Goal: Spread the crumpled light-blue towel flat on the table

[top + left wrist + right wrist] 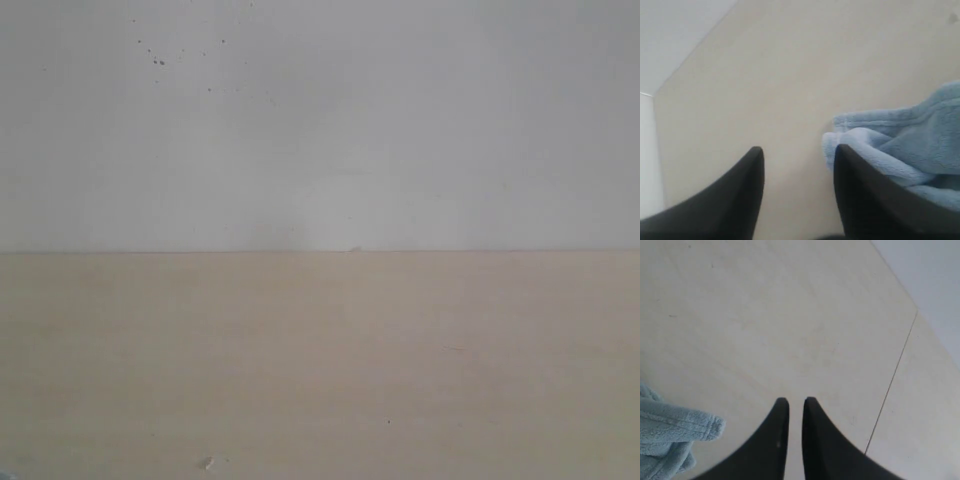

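Observation:
The light-blue towel (pixel 910 145) lies crumpled on the beige table (pixel 790 75); its folded, hemmed edge sits right beside one finger of my left gripper (pixel 798 150). That gripper is open, with only bare table between its dark fingers. In the right wrist view a bunched corner of the towel (pixel 670 435) lies off to one side of my right gripper (pixel 796 400). Those fingers stand almost together with a thin slit between them and hold nothing. The exterior view shows only the table (pixel 320 370); the towel and both grippers are out of its frame.
A white wall (pixel 320 120) rises behind the table. A thin seam (pixel 895 375) crosses the surface near my right gripper, with more of the pale tabletop (pixel 935 280) beyond it. A small white speck (pixel 208 462) lies near the table's front edge.

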Robot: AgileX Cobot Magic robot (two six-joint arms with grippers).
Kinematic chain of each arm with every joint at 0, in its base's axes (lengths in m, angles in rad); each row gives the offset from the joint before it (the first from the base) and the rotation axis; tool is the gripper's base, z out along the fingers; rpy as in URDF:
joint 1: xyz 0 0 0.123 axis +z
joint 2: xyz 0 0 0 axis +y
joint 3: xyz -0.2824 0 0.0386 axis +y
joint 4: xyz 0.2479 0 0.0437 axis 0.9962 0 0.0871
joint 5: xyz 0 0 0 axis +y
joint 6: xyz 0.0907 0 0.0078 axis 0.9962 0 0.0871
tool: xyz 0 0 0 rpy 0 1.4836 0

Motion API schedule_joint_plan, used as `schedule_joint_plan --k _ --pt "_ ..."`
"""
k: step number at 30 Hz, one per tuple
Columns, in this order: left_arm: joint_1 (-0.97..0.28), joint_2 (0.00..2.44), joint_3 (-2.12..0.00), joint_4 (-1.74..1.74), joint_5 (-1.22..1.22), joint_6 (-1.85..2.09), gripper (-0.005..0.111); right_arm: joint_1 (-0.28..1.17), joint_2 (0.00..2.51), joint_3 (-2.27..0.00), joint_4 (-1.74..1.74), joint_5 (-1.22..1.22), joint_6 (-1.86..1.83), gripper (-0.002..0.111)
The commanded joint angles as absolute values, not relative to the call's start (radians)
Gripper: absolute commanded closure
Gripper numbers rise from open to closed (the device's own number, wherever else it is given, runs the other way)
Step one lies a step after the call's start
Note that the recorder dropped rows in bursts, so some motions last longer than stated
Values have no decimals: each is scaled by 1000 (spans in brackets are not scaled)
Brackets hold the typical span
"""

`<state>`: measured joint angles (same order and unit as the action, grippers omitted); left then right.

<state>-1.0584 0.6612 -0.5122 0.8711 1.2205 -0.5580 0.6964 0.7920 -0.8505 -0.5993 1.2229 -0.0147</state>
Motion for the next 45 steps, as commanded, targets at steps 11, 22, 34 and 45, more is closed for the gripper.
schedule_joint_plan --k 11,22,34,45 --pt "-764 1081 -532 821 776 -988 67 697 803 -848 -580 1189 0 97" --pt "-477 1088 -532 659 574 -911 73 697 803 -848 -494 1118 0 97" --pt "-333 1362 -532 598 431 -798 54 697 803 -848 -438 1106 0 97" --pt "-331 1495 -532 890 437 -960 54 697 803 -848 -421 1106 0 97"
